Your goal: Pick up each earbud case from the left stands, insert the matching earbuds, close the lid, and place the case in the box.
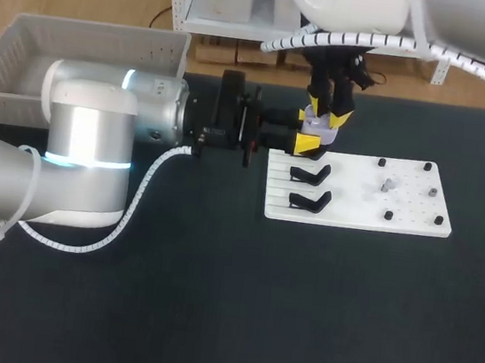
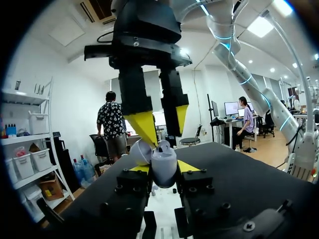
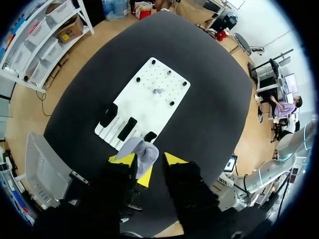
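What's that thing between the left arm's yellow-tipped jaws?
A pale grey earbud case, gripped from both sides. The left wrist view shows it best.

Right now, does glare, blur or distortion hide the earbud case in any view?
Head view: even light, no glare, but the pale-lilac plastic earbud case looks tiny and partly covered. Left wrist view: bright glare overhead, yet it sits crisp in the left pincer. Right wrist view: fisheye bows the flat white perforated board; case clear.
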